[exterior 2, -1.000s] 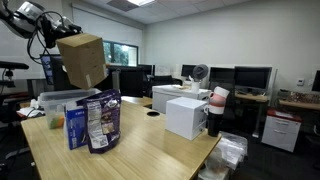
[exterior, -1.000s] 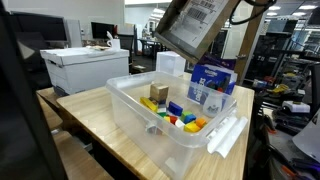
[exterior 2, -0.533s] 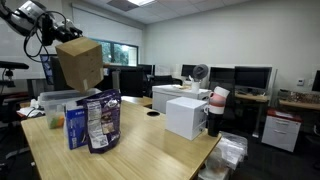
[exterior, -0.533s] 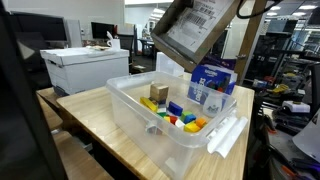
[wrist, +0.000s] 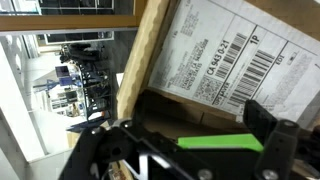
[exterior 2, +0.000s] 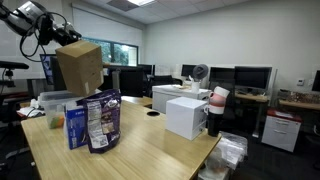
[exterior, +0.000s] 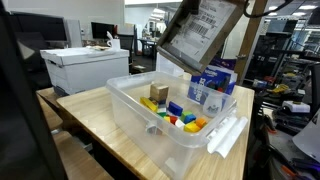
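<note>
Several things are seen on the worktop [exterior: 88, 112] in an exterior view. At far left a white lidded box [exterior: 80, 66] is set, well apart from the rest. Next to it a clear plastic bin [exterior: 128, 100] is stood, with coloured blocks [exterior: 178, 114] lying loose inside. Above the bin's right end a cardboard box [exterior: 203, 32] with a shipping label is held up in the air, tilted and clear of everything below. Just beside the bin, at right, a blue carton [exterior: 213, 82] is stood upright.

In the wrist view the fingers [wrist: 270, 122] are spread wide across the cardboard box, which is carried by that wide grip; the exact contact is hidden. The grip is judged weak for so wide and tilted a load, so the box could slip out and be dropped onto the blocks or the bin rim. The blue carton could be knocked over if the box is swung low. The view downward is blocked by the box, so clearance cannot be checked.
</note>
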You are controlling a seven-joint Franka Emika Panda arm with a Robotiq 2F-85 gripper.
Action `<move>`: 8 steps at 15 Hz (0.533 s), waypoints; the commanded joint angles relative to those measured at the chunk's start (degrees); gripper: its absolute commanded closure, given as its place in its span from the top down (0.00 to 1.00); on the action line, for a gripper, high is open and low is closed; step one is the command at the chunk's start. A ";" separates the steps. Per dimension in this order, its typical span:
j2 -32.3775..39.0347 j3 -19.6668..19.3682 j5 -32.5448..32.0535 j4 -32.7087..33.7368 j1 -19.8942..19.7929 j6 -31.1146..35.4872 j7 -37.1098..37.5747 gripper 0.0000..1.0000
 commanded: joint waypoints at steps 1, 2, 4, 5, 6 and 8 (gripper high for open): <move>-2.17 0.67 3.57 -2.62 -0.10 1.54 -3.49 1.00; -2.14 0.85 4.46 -2.86 0.01 1.76 -3.64 1.00; -1.89 1.20 6.54 -3.12 0.16 2.17 -4.14 1.00; -1.83 1.34 7.40 -3.28 0.19 2.35 -4.40 1.00; -1.75 1.49 8.30 -3.44 0.21 2.51 -4.58 1.00; -1.65 1.76 9.68 -3.88 0.29 2.60 -4.97 1.00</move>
